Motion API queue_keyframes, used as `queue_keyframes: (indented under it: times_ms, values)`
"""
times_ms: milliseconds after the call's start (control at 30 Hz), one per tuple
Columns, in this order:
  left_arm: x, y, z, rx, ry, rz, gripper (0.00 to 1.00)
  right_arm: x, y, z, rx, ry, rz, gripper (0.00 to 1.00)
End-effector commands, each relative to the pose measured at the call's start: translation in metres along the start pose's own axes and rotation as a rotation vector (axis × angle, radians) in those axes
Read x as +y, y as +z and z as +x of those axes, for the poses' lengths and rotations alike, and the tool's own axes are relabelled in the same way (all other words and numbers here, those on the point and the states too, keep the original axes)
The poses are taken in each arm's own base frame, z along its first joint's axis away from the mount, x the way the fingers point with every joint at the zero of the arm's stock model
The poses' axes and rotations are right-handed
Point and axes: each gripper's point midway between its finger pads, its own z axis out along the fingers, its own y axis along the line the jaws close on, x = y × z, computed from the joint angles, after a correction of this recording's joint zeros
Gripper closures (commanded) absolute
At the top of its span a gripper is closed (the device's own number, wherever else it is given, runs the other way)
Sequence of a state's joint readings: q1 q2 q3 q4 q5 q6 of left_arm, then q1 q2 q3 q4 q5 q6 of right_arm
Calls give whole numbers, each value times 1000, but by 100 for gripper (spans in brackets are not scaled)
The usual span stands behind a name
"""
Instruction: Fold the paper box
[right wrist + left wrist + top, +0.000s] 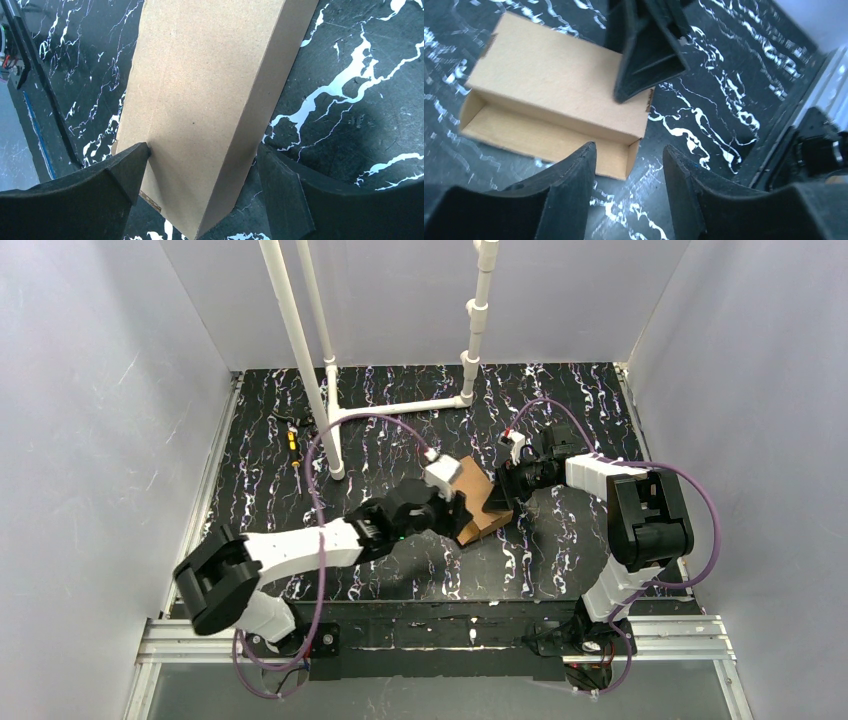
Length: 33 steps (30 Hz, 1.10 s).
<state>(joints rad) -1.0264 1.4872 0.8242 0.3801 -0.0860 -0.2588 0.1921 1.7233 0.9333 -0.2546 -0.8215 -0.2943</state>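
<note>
The paper box (482, 506) is a brown cardboard carton folded into a small rectangular shape. It lies on the black marbled table (560, 550) between the two arms. In the left wrist view the box (549, 85) shows one long side still open, with a flap lying flat. My left gripper (461, 512) is open and empty, its fingertips (584, 155) just short of the box's near corner. My right gripper (504, 492) is open around the box's end (200, 90). One finger (131, 165) rests on the top face and the other (274, 170) stands beside the side wall.
A white pipe frame (330, 390) stands at the back left and centre. Small orange and black parts (291, 440) lie near the left wall. A metal rail (440, 638) runs along the near edge. White walls close in both sides.
</note>
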Motion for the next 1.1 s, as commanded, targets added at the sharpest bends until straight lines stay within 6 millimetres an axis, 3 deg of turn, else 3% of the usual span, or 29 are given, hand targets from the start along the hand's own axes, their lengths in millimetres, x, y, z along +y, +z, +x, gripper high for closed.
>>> queue_keyframes:
  times_ms: [0,67,133,267,300,400,500,533,700,867,1067]
  values:
    - [35,-34,0,-24,-294,-51,48,-6,1,0,20,-17,22,12]
    - [63,-44,13,-25,-465,-112,46,-6,1,0,21,-17,20,12]
    - [79,-51,26,-11,-641,-138,41,-5,1,-1,20,-17,19,12]
    - [87,-49,48,34,-824,-149,39,-5,1,0,20,-19,18,12]
    - [86,-47,51,41,-839,-143,43,-5,1,0,20,-18,18,12]
    - [89,-35,62,63,-897,-162,75,-5,2,0,21,-18,16,12]
    - [93,-23,75,102,-946,-192,95,-5,1,0,20,-19,16,12]
    - [94,-18,79,114,-964,-203,100,-4,1,0,20,-19,14,12]
    - [99,5,99,181,-1060,-256,100,-4,2,0,19,-18,11,12]
    - [89,33,97,230,-1104,-217,100,-3,3,1,21,-15,3,12]
    - [69,59,69,219,-1083,-134,100,5,6,1,24,-25,-25,12]
